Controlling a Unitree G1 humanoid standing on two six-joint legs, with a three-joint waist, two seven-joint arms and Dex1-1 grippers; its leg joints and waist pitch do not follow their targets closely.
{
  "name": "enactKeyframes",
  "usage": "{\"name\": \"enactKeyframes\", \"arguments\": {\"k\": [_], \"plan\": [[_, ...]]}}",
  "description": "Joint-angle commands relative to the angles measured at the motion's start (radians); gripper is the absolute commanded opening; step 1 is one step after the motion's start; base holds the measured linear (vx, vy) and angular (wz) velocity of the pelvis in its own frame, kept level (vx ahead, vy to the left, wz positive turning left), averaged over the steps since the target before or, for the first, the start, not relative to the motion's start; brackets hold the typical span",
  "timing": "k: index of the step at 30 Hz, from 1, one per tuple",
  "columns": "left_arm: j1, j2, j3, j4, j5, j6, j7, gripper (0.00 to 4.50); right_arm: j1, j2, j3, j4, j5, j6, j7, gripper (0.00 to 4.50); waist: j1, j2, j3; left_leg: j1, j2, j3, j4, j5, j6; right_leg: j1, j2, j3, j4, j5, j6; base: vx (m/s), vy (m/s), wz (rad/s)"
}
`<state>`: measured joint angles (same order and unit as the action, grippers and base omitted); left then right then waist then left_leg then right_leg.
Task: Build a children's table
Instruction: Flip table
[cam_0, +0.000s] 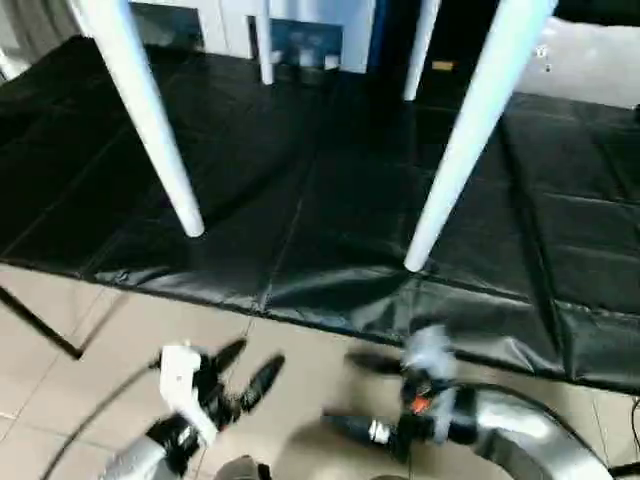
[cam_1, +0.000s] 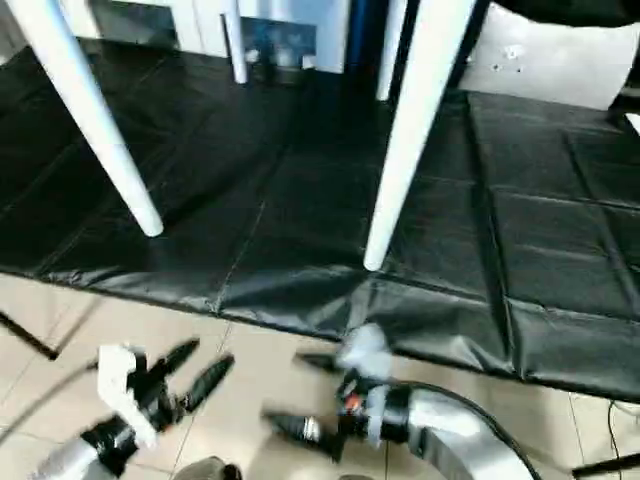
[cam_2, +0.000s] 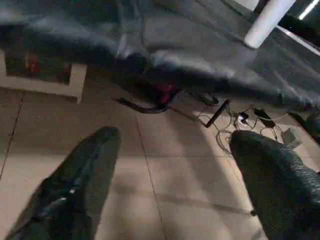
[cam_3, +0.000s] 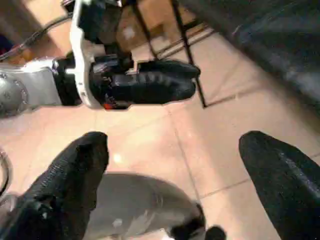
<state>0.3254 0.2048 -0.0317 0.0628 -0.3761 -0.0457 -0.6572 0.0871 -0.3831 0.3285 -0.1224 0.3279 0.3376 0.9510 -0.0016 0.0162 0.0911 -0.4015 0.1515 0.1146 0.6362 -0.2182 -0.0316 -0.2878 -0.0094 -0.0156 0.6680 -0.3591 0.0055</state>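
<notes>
The children's table stands on its legs on the black padded surface (cam_0: 320, 210); its top is out of view above. Two near white legs (cam_0: 150, 110) (cam_0: 470, 130) rest close to the pad's front edge, and two far legs (cam_0: 265, 45) (cam_0: 420, 50) stand at the back. Both grippers hang low over the tiled floor, in front of and below the pad's edge. My left gripper (cam_0: 257, 355) is open with nothing between its fingers (cam_2: 85, 165). My right gripper (cam_0: 340, 390) is open and empty too, its fingertips pointing toward the left gripper (cam_3: 165, 82).
A black metal frame leg (cam_0: 40, 325) crosses the floor at the left under the pad. Cables and plugs (cam_2: 250, 120) lie on the tiles beneath the surface. A white panel (cam_1: 550, 60) sits at the back right.
</notes>
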Motion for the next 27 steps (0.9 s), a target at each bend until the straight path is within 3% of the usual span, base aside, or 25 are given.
{"name": "enactKeyframes", "arguments": {"k": [1,2,3,4,6,7,8,9,10,12,14,15,16,17,18,19,20,21,22,23,24,25,26,27], "plan": [[0.016,0.003,0.011,0.031,0.009,-0.026,-0.024,4.33,-0.029,0.011,0.026,0.081,-0.044,-0.041,0.022,4.50,-0.005,0.006,-0.029,0.029,0.096,-0.044,-0.094,-0.137,0.115,0.007,-0.139,0.038,-0.081,0.379,-0.172,-0.051,0.027,0.00],[0.027,0.005,0.012,0.061,0.017,-0.037,-0.029,4.33,-0.052,0.018,0.070,0.146,-0.066,-0.051,0.060,4.50,-0.003,0.010,-0.028,0.028,0.097,-0.042,-0.097,-0.142,0.112,0.008,-0.140,0.039,-0.084,0.350,-0.189,0.000,0.000,0.00],[0.029,0.004,0.013,0.071,0.020,-0.040,-0.028,4.43,-0.058,0.019,0.084,0.163,-0.072,-0.054,0.072,4.50,-0.004,0.010,-0.025,0.027,0.098,-0.040,-0.102,-0.158,0.110,0.007,-0.138,0.041,-0.089,0.291,-0.229,0.000,0.000,0.00],[0.027,0.006,0.010,0.112,0.036,-0.057,-0.025,4.43,-0.080,0.025,0.116,0.221,-0.106,-0.068,0.072,4.50,-0.004,0.003,-0.025,0.028,0.100,-0.038,-0.103,-0.162,0.111,0.007,-0.137,0.042,-0.091,0.276,-0.236,0.000,0.000,0.00],[0.005,0.006,0.008,0.215,0.085,-0.077,0.019,4.43,-0.130,0.052,0.164,0.362,-0.168,-0.091,0.045,4.50,-0.006,0.009,-0.024,0.030,0.097,-0.032,-0.104,-0.178,0.100,0.000,-0.139,0.044,-0.095,0.221,-0.262,0.000,0.000,0.00],[-0.020,0.008,0.005,0.279,0.118,-0.094,0.052,4.43,-0.158,0.078,0.178,0.454,-0.203,-0.104,0.005,4.50,-0.007,0.001,-0.019,0.031,0.091,-0.023,-0.106,-0.211,0.081,-0.009,-0.143,0.047,-0.102,0.138,-0.282,0.000,0.000,0.00],[-0.024,0.008,0.005,0.290,0.123,-0.099,0.057,4.43,-0.163,0.083,0.180,0.471,-0.209,-0.106,-0.002,4.50,-0.007,0.001,-0.019,0.031,0.091,-0.023,-0.106,-0.211,0.081,-0.009,-0.143,0.047,-0.102,0.138,-0.282,-0.053,0.024,0.04],[-0.064,0.001,0.009,0.372,0.135,-0.084,0.091,4.43,-0.194,0.124,0.179,0.592,-0.241,-0.117,-0.067,4.50,-0.004,-0.008,-0.024,0.036,0.096,-0.017,-0.109,-0.234,0.049,-0.010,-0.146,0.053,-0.107,0.076,-0.289,-0.053,0.024,0.04],[-0.079,0.000,0.007,0.400,0.143,-0.072,0.110,4.43,-0.202,0.135,0.176,0.625,-0.249,-0.119,-0.091,4.50,-0.004,-0.004,-0.025,0.035,0.094,-0.016,-0.111,-0.224,0.043,-0.012,-0.144,0.052,-0.103,0.082,-0.290,0.000,0.000,0.00],[-0.189,-0.010,-0.009,0.618,0.194,0.015,0.216,4.43,-0.254,0.224,0.140,0.866,-0.282,-0.127,-0.244,4.50,-0.002,0.002,-0.031,0.043,0.092,-0.010,-0.112,-0.210,0.033,-0.023,-0.141,0.050,-0.095,0.127,-0.299,0.000,0.000,0.00],[-0.209,-0.012,-0.013,0.660,0.201,0.025,0.224,4.43,-0.263,0.240,0.129,0.908,-0.280,-0.125,-0.270,4.50,0.004,-0.001,-0.032,0.035,0.100,-0.014,-0.119,-0.208,0.028,-0.016,-0.152,0.051,-0.096,0.142,-0.290,0.000,0.000,0.00],[-0.244,-0.027,-0.008,0.740,0.202,0.021,0.246,4.43,-0.276,0.264,0.097,0.987,-0.274,-0.105,-0.365,4.50,0.002,-0.003,-0.034,0.031,0.103,-0.015,-0.121,-0.172,0.040,-0.013,-0.150,0.049,-0.089,0.210,-0.284,0.000,0.000,0.00],[-0.300,-0.057,0.019,0.857,0.192,0.015,0.285,4.43,-0.292,0.285,0.056,1.107,-0.276,-0.092,-0.537,4.50,0.000,-0.003,-0.039,0.035,0.101,-0.014,-0.120,-0.150,0.045,-0.014,-0.149,0.047,-0.086,0.248,-0.287,0.000,0.000,0.00],[-0.315,-0.061,0.022,0.884,0.197,0.017,0.305,4.43,-0.293,0.287,0.046,1.130,-0.275,-0.095,-0.574,4.50,0.002,0.001,-0.047,0.041,0.099,-0.014,-0.115,-0.120,0.052,-0.013,-0.151,0.043,-0.083,0.307,-0.296,0.000,0.000,0.00],[-0.346,-0.069,0.029,0.938,0.213,0.017,0.345,4.43,-0.296,0.292,0.025,1.178,-0.276,-0.112,-0.640,4.50,0.006,0.001,-0.050,0.038,0.104,-0.011,-0.109,-0.085,0.066,-0.014,-0.155,0.042,-0.079,0.379,-0.287,0.000,0.000,0.00],[-0.346,-0.069,0.029,0.938,0.213,0.017,0.345,4.43,-0.296,0.292,0.025,1.178,-0.276,-0.112,-0.640,4.50,0.006,0.001,-0.050,0.038,0.104,-0.011,-0.109,-0.085,0.066,-0.014,-0.155,0.042,-0.079,0.379,-0.287,0.000,0.000,0.00],[-0.387,-0.074,0.020,1.007,0.243,0.052,0.397,4.43,-0.293,0.303,-0.007,1.215,-0.262,-0.131,-0.663,4.50,0.006,0.003,-0.051,0.025,0.101,-0.010,-0.105,-0.057,0.107,-0.007,-0.161,0.039,-0.076,0.452,-0.265,0.000,0.000,0.00],[-0.397,-0.074,0.015,1.025,0.254,0.058,0.411,4.43,-0.293,0.307,-0.018,1.226,-0.258,-0.138,-0.665,4.50,0.003,-0.001,-0.053,0.026,0.101,-0.009,-0.105,-0.068,0.118,-0.009,-0.159,0.039,-0.075,0.457,-0.259,0.000,0.000,0.00],[-0.425,-0.077,0.003,1.076,0.279,0.045,0.434,4.43,-0.287,0.322,-0.060,1.256,-0.232,-0.145,-0.676,4.50,0.005,-0.003,-0.049,0.021,0.101,-0.009,-0.107,-0.096,0.138,-0.007,-0.171,0.042,-0.081,0.444,-0.251,0.000,0.000,0.00],[-0.434,-0.081,0.007,1.094,0.279,0.030,0.435,4.43,-0.288,0.327,-0.071,1.272,-0.229,-0.143,-0.686,4.50,0.006,-0.008,-0.048,0.017,0.095,-0.003,-0.104,-0.112,0.153,-0.005,-0.181,0.051,-0.090,0.436,-0.250,0.000,0.000,0.00],[-0.441,-0.085,0.009,1.106,0.277,0.022,0.431,4.43,-0.289,0.336,-0.090,1.280,-0.214,-0.140,-0.695,4.50,0.023,0.002,-0.046,0.052,0.108,0.028,-0.051,-0.171,0.110,-0.032,-0.216,0.129,-0.134,0.312,-0.249,0.000,0.000,0.00],[-0.447,-0.089,0.012,1.116,0.275,0.018,0.429,4.43,-0.290,0.343,-0.105,1.288,-0.200,-0.138,-0.703,4.50,0.034,-0.023,-0.031,0.050,0.101,0.032,-0.029,-0.225,0.061,-0.031,-0.222,0.167,-0.153,0.209,-0.247,-0.068,0.026,-0.23],[-0.452,-0.090,0.009,1.128,0.279,0.011,0.430,4.43,-0.298,0.356,-0.120,1.302,-0.190,-0.142,-0.713,4.50,0.064,-0.021,-0.029,0.013,0.092,0.014,-0.003,-0.189,0.011,0.002,-0.237,0.223,-0.167,0.094,-0.223,-0.025,0.083,-0.60],[-0.458,-0.089,0.003,1.147,0.290,-0.002,0.440,4.43,-0.315,0.373,-0.132,1.328,-0.187,-0.147,-0.734,4.50,0.070,-0.030,-0.028,0.003,0.083,0.009,0.015,-0.180,0.010,0.005,-0.235,0.248,-0.176,0.066,-0.205,-0.018,0.085,-0.60]]}}
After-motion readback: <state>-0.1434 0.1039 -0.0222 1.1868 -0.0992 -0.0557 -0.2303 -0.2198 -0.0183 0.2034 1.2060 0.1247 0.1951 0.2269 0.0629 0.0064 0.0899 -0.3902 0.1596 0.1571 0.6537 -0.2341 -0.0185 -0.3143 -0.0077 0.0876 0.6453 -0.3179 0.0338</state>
